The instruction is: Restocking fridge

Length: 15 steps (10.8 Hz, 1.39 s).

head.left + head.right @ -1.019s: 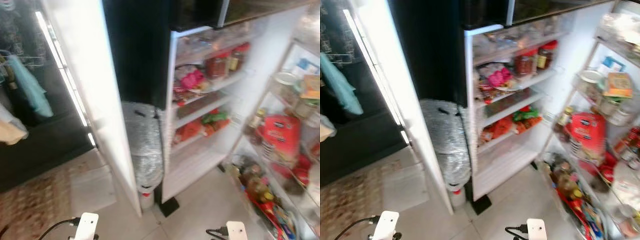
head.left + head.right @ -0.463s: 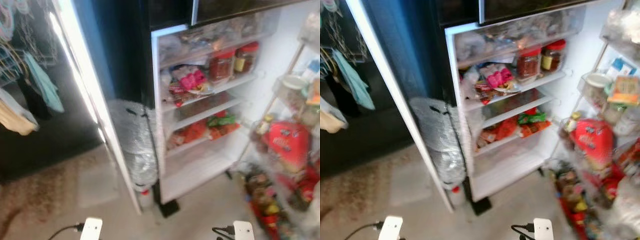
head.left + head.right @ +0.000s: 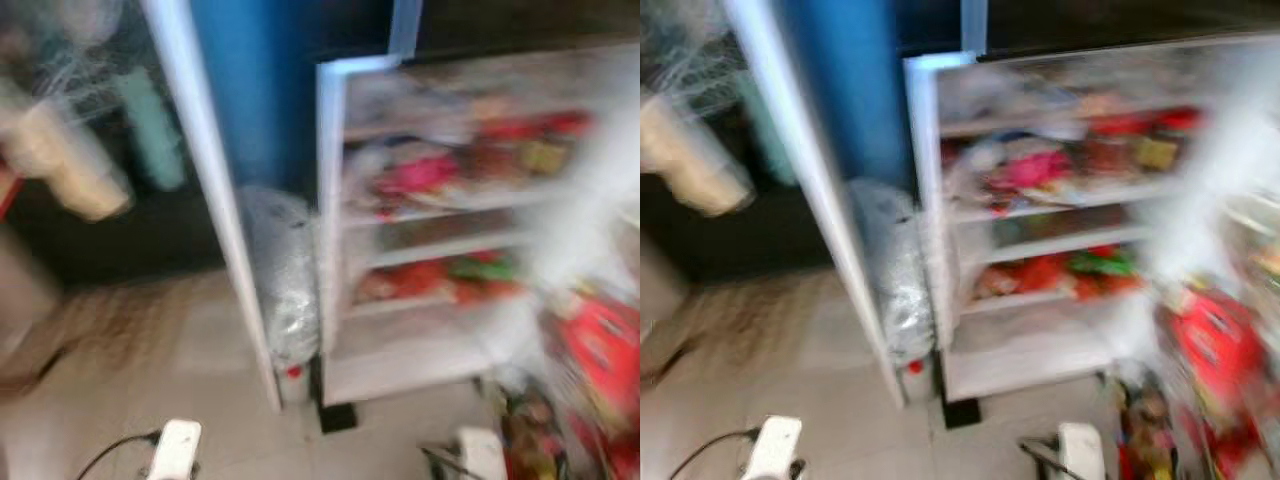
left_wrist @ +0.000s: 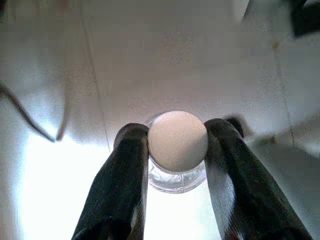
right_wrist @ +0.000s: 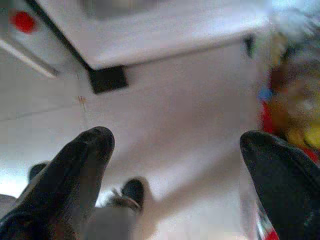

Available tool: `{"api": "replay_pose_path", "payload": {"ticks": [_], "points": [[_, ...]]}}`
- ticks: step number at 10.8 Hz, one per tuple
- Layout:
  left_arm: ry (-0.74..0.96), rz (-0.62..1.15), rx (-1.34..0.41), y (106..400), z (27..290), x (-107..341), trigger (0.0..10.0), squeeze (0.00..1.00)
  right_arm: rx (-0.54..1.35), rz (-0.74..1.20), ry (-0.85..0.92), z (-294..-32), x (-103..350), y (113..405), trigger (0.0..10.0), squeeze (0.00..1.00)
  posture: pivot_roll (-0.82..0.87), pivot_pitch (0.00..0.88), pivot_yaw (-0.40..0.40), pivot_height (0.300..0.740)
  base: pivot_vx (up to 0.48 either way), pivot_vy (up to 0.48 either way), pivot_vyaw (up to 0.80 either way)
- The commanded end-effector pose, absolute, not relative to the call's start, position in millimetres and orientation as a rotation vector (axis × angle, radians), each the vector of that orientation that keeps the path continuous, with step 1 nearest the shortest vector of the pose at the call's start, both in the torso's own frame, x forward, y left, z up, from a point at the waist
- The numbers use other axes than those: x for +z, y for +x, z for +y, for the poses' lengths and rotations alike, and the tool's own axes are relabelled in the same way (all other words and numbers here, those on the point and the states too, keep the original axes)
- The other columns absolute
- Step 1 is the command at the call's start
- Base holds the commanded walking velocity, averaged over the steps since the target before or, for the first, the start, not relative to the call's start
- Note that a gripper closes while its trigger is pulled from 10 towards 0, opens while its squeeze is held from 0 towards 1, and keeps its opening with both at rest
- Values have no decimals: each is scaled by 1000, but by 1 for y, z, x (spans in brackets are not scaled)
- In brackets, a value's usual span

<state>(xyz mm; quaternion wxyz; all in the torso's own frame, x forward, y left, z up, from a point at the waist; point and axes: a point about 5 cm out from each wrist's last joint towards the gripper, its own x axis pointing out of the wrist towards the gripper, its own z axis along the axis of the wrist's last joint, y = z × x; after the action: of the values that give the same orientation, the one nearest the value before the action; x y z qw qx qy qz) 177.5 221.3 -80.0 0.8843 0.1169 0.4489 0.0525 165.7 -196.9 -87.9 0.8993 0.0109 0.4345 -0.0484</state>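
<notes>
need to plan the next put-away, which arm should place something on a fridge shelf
Left, most likely. The left gripper is shut on a white-capped bottle, so it already has something to stock. The right gripper is open and holds nothing. The fridge stands open ahead with its shelves in view.

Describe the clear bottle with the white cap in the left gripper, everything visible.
The clear bottle with a round white ribbed cap is seen cap-on from above. Below the cap only a ring of transparent shoulder shows; the body is hidden. The left gripper holds it, one black finger pressed on each side near the neck. It hangs over pale tiled floor. Contents and label cannot be told.
</notes>
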Motion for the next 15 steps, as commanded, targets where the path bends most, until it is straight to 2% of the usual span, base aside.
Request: {"api": "replay_pose_path", "payload": {"ticks": [1, 9, 15], "points": [[241, 942, 109, 177, 220, -80, 10000, 0, -104, 926, 42, -195, -92, 156, 10000, 0, -110, 0, -4, 740, 0, 0, 0], [248, 936, 92, 177, 220, -81, 10000, 0, -88, 944, 44, -196, -94, 152, 10000, 0, -108, 2, -3, 740, 0, 0, 0], [247, 921, 99, 178, 221, -79, 10000, 0, -66, 952, 13, -197, -94, 153, 10000, 0, -107, 12, -6, 740, 0, -200, 0]]}}
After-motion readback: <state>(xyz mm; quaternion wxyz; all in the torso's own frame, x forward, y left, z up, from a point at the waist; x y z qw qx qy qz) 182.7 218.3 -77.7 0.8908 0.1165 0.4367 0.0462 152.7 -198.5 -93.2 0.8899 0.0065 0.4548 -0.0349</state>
